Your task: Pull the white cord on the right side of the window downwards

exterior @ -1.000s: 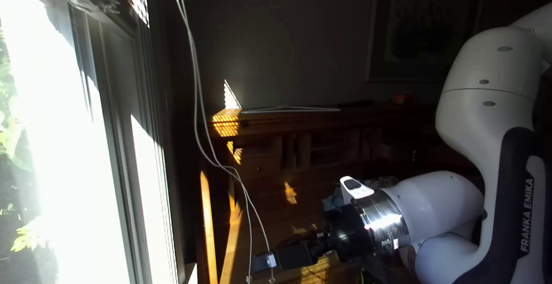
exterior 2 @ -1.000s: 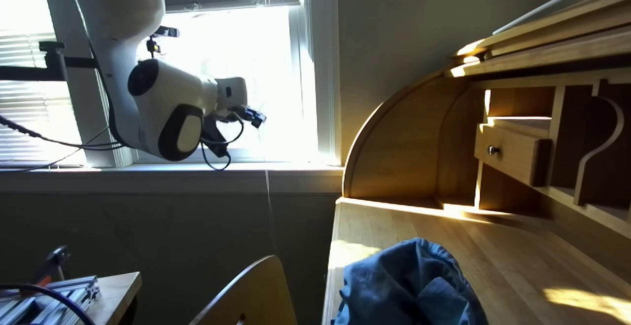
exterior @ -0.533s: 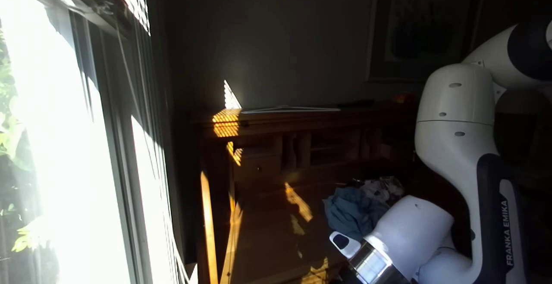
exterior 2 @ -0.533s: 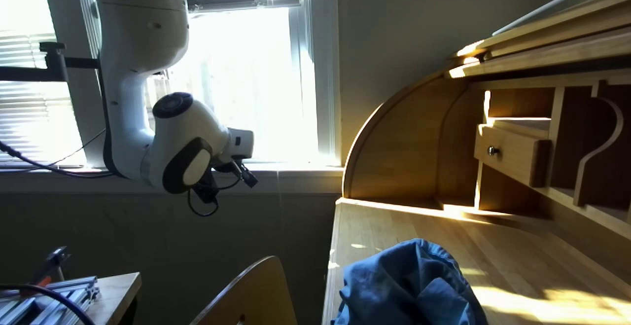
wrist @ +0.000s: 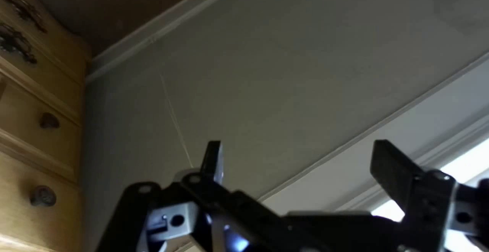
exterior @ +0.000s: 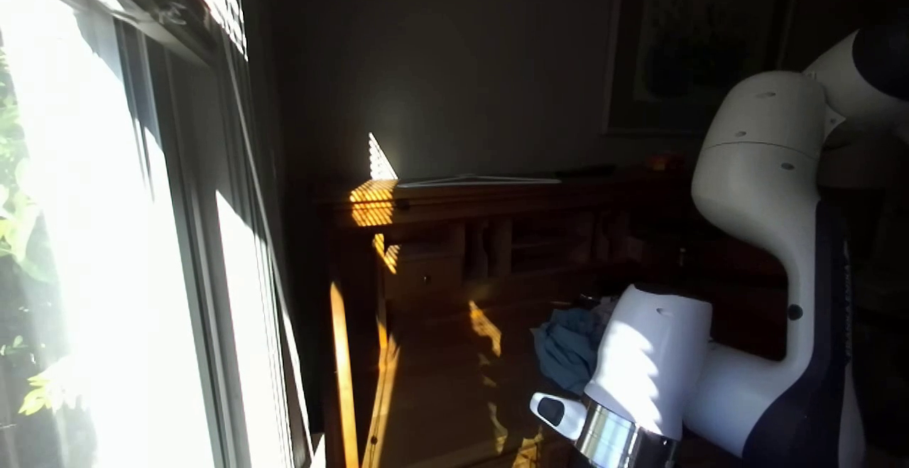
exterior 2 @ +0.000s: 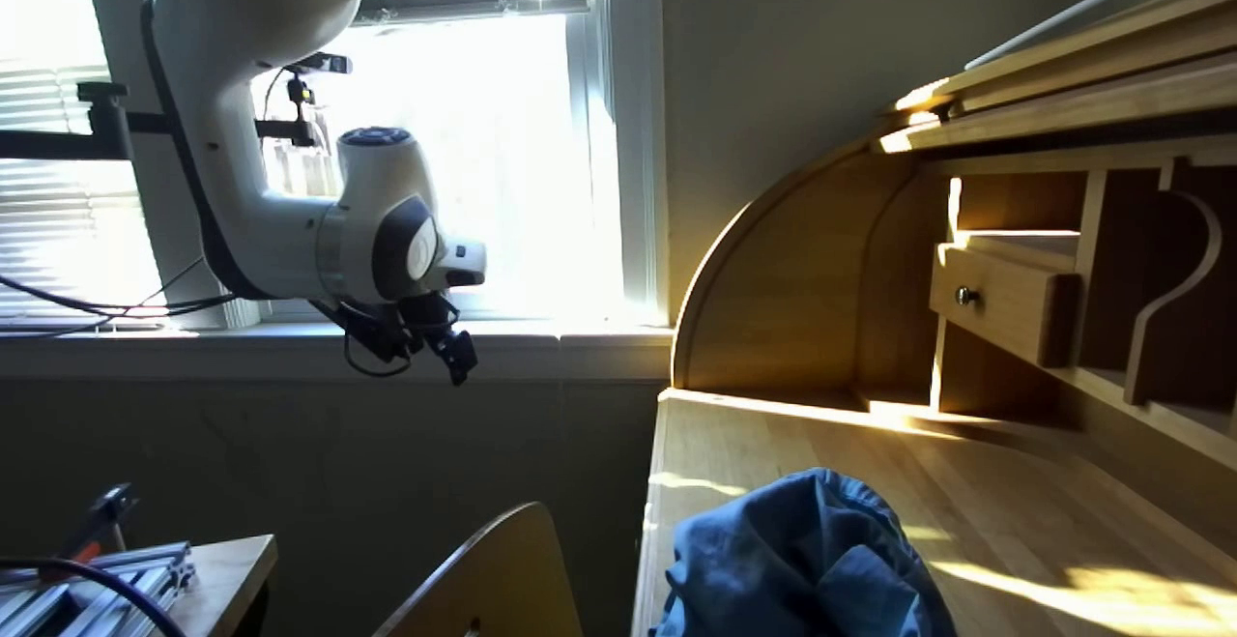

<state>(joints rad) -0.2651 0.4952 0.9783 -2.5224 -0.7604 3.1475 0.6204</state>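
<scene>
The tall bright window (exterior: 85, 205) fills the left of an exterior view; behind the arm it shows too, with its pane (exterior 2: 522, 163) partly covered by the arm. The thin white cord (exterior: 292, 354) hangs close along the window's right frame, slanting down. From the wrist I see the cord (wrist: 175, 122) as a faint pale line against the grey wall, left of my gripper (wrist: 298, 147). The jaws stand wide apart, nothing between them, and the cord lies outside them. An exterior view cuts the gripper off at its bottom edge.
A wooden roll-top desk (exterior 2: 773, 424) stands right of the window, with a blue cloth (exterior 2: 812, 560) on it. A chair back (exterior 2: 503, 579) rises in front. Metal profiles lie on a small table (exterior 2: 232, 569). Black camera mounts (exterior 2: 300, 96) sit near the arm.
A second ago the cords were bent toward my gripper at the fingers; they have since swung back to the window frame. The gripper has dropped, tipped downward and opened.
</scene>
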